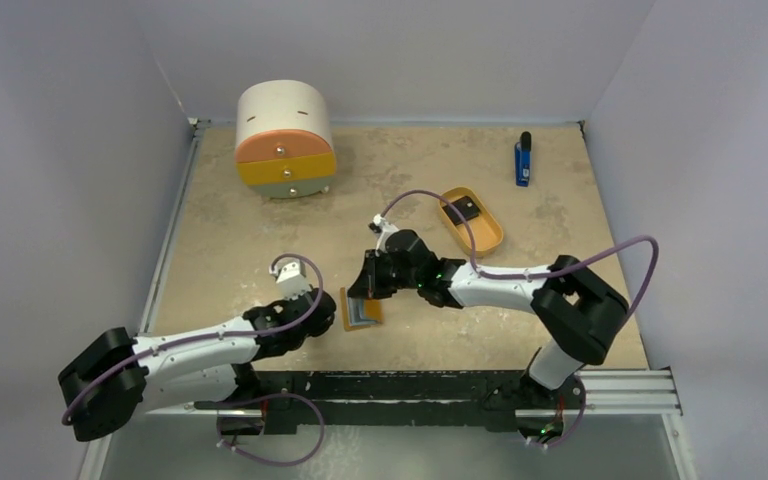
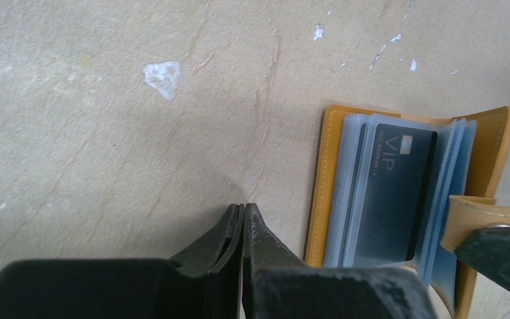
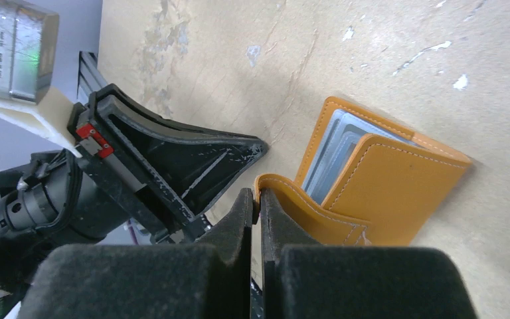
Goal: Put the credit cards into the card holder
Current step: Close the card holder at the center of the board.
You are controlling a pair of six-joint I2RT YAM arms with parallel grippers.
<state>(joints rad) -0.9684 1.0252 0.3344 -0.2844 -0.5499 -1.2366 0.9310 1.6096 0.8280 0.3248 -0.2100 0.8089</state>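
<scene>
The orange card holder (image 1: 362, 311) lies open on the table between both grippers. In the left wrist view its orange cover (image 2: 321, 193) frames grey-blue pockets, and one pocket holds a dark credit card (image 2: 392, 193) marked "VIP". My right gripper (image 3: 256, 194) is shut on the card holder's orange closure strap (image 3: 305, 206) and holds the cover up. It also shows in the top view (image 1: 366, 288). My left gripper (image 2: 244, 209) is shut with nothing showing beyond its tips, just left of the holder, and is seen in the right wrist view (image 3: 260, 144). A second black card (image 1: 463, 209) lies in the tan tray.
The tan oval tray (image 1: 487, 240) sits right of centre. A round drawer cabinet (image 1: 285, 140) stands at the back left. A blue-and-black stick (image 1: 524, 160) lies at the back right. The rail (image 1: 440, 385) runs along the near edge.
</scene>
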